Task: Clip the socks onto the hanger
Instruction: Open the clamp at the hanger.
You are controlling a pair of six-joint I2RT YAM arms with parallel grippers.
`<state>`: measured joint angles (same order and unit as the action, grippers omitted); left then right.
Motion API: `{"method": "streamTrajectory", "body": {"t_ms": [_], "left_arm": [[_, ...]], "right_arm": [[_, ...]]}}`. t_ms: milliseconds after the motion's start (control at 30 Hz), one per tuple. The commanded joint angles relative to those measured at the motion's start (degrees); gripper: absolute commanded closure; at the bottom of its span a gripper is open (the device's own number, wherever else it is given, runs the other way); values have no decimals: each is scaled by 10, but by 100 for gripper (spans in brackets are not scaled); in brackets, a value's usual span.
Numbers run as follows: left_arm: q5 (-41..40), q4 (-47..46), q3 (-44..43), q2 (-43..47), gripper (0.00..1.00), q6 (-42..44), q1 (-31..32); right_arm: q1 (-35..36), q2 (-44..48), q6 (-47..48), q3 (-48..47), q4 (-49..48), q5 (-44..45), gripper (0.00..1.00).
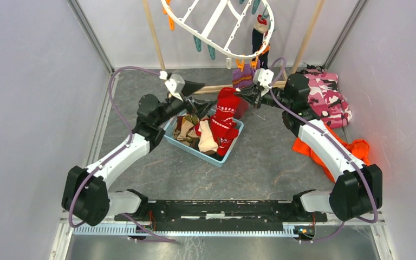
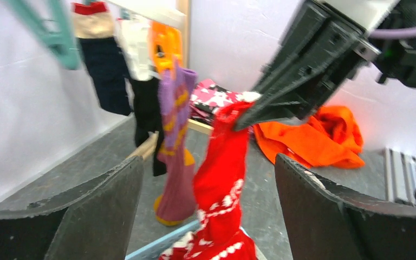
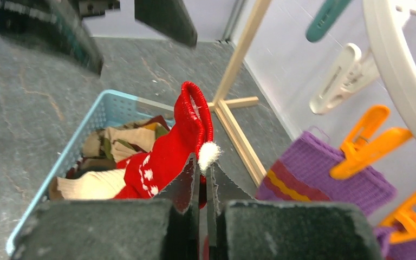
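A red sock with white patterns [image 1: 225, 111] rises out of the blue basket [image 1: 233, 149]. My right gripper [image 1: 242, 95] is shut on its cuff [image 3: 196, 116], by a white pompom [image 3: 208, 154]. My left gripper [image 1: 201, 93] is open and empty, just left of the sock, which hangs between its fingers [image 2: 103, 203] in the left wrist view [image 2: 222, 179]. The white hanger [image 1: 216, 24] hangs above at the back. A purple sock with orange stripes [image 1: 243, 76] hangs from an orange clip [image 3: 365, 142], and a navy sock [image 1: 259, 38] is clipped too.
More socks, beige and brown, lie in the basket [image 3: 108, 143]. The wooden pole rack [image 1: 154, 38] stands at the back. A pink camouflage garment [image 1: 327, 95] and a bright orange cloth [image 1: 352, 151] lie at the right. Grey walls close in both sides.
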<state>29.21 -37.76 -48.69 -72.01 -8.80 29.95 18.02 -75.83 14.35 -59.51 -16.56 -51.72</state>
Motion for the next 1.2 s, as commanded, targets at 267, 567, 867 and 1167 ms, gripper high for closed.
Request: {"method": "streamTrajectory", "body": {"t_ms": [267, 567, 867, 1167], "left_arm": [[125, -142, -129, -132, 1, -137, -60], [107, -196, -193, -231, 11, -140, -75], [101, -280, -248, -307, 13, -219, -80], [85, -363, -301, -379, 13, -295, -76]], "right_arm": [[-20, -12, 64, -32, 41, 115, 100], [-20, -45, 33, -51, 13, 154, 100], [-20, -60, 26, -67, 5, 151, 100], [-20, -72, 22, -77, 4, 152, 100]]}}
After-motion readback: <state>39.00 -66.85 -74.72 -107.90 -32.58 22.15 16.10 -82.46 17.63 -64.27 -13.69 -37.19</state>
